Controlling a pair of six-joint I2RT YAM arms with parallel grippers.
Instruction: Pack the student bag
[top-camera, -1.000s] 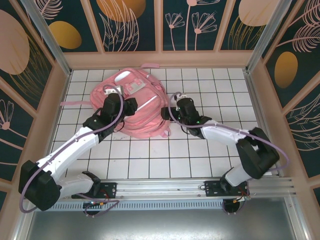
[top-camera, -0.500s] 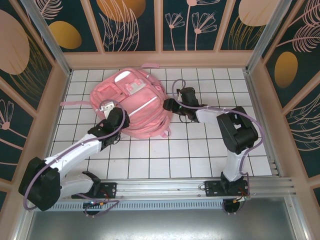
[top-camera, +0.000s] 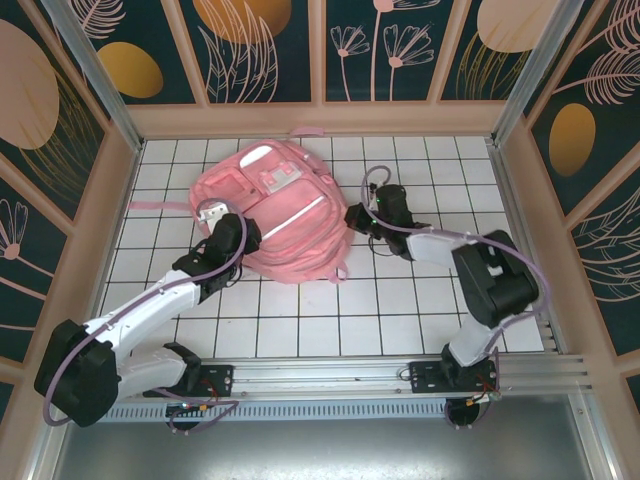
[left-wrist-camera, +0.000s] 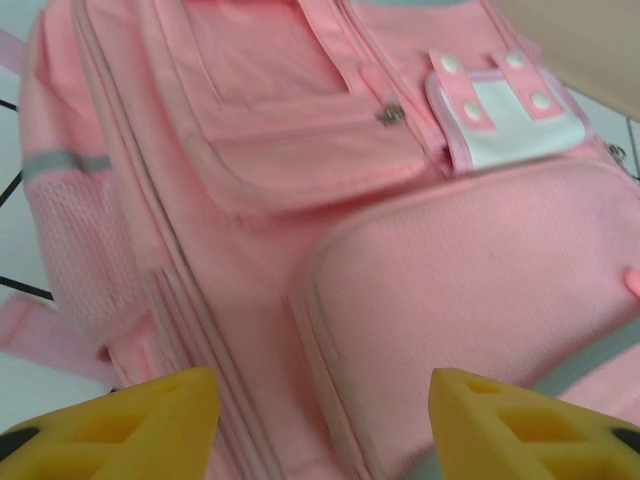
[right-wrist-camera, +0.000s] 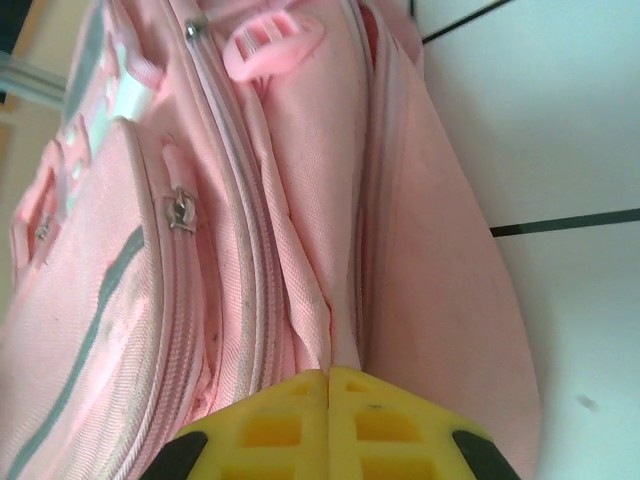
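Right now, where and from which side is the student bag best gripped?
Pinch the fabric fold along the side wall of the student bag, coming in low from the right. The bag lies flat, pockets up; its front panels are too broad to pinch, but that fold stands proud.

No legible text, labels, brands or numbers, none readable on the student bag (top-camera: 280, 215)

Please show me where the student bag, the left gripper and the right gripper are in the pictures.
student bag (top-camera: 290, 235): top external view, on the pink front fabric.
left gripper (left-wrist-camera: 320, 410): left wrist view, midway between its yellow fingertips.
right gripper (right-wrist-camera: 328, 395): right wrist view, where its yellow fingertips meet.
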